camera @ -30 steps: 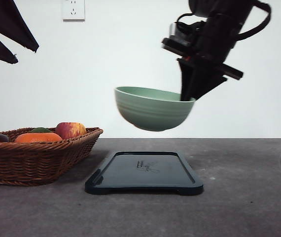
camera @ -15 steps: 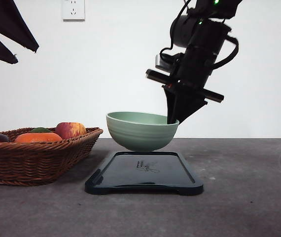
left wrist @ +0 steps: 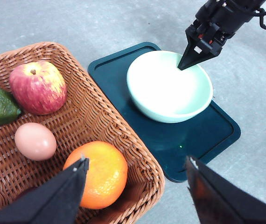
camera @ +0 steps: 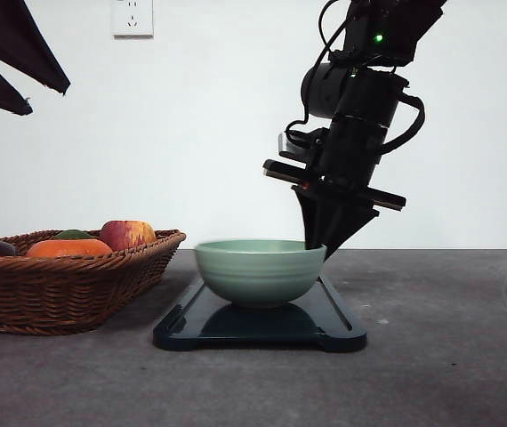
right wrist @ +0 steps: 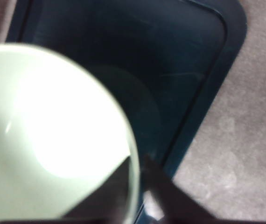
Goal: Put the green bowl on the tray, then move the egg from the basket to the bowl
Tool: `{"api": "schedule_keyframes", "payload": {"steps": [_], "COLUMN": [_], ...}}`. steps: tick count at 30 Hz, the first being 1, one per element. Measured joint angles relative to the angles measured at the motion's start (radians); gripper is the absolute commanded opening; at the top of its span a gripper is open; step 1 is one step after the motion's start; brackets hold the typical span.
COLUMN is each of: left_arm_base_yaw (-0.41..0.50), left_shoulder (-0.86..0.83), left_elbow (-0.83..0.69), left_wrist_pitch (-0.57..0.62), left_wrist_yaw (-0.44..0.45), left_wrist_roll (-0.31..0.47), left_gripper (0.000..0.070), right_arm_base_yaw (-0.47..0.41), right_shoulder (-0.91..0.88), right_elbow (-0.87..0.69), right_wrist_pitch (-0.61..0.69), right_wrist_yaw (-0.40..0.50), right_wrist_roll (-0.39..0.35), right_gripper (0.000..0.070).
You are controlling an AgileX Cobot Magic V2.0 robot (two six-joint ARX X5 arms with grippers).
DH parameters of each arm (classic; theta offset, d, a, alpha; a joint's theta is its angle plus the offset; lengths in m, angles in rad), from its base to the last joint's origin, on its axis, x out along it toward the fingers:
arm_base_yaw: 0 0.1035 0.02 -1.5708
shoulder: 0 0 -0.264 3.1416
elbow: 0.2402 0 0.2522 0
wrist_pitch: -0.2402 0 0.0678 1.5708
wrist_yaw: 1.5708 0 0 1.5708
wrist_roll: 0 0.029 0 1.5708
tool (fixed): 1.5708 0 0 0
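Bowl (camera: 260,271) sits on the tray (camera: 333,325), base flat on the dark surface, about midway between its left and right sides in the front view. My right gripper (camera: 322,242) is pinched on its rim at the side away from the basket, one finger inside the bowl, the other outside, pointing steeply down. In the right wrist view the two fingers close tight over the pale rim (right wrist: 134,161), with the tray's raised edge (right wrist: 217,88) just beyond.

Basket (camera: 76,285) stands on the table (camera: 449,356) just beside the tray, their edges nearly touching. From my left wrist I see into it: an egg (left wrist: 35,141) lies on the weave, between a red apple (left wrist: 38,87) and an orange (left wrist: 101,173), with a green avocado (left wrist: 0,106) near the apple. Egg touches none of them that I can make out.

My left gripper (left wrist: 135,179) hangs high above the basket's corner, fingers spread wide, nothing between them.
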Motion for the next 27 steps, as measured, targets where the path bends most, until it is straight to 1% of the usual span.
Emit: {"api": "schedule_keyframes", "payload": {"steps": [1,8,12,14,17,21,24,27], "left_arm_base_yaw": [0.000,0.000,0.000,0.000,0.000,0.000,0.000,0.000], "left_shoulder": [0.000,0.000,0.000,0.000,0.000,0.000,0.000,0.000], "left_elbow": [0.000,0.000,0.000,0.000,0.000,0.000,0.000,0.000], "left_wrist_pitch": [0.000,0.000,0.000,0.000,-0.002,-0.004,-0.004,-0.004], "left_wrist_yaw": [0.000,0.000,0.000,0.000,0.000,0.000,0.000,0.000], "left_wrist_roll": [0.000,-0.001,-0.001,-0.001,-0.002,-0.007,-0.009,-0.018], "left_gripper": [0.0426,0.0426,0.0427,0.0427,0.0427,0.0426,0.0426,0.0425], "right_arm_base_yaw": [0.000,0.000,0.000,0.000,0.000,-0.008,-0.022,-0.050], "right_shoulder": [0.000,-0.041,-0.122,-0.163,-0.249,-0.385,-0.487,-0.593], "right_elbow": [0.000,0.000,0.000,-0.011,-0.115,-0.355,-0.519,-0.634], "right_wrist_pitch": [0.000,-0.002,-0.003,0.034,0.171,0.324,0.398,0.418], "right_wrist_yaw": [0.000,0.014,0.075,0.086,0.086,0.086,0.086,0.104], "right_wrist_roll": [0.000,-0.010,-0.026,-0.027,-0.027,-0.029,-0.046,-0.067], "right_gripper": [0.0294,0.0294,0.0294,0.0292,0.0289,0.0288,0.0288,0.0289]}}
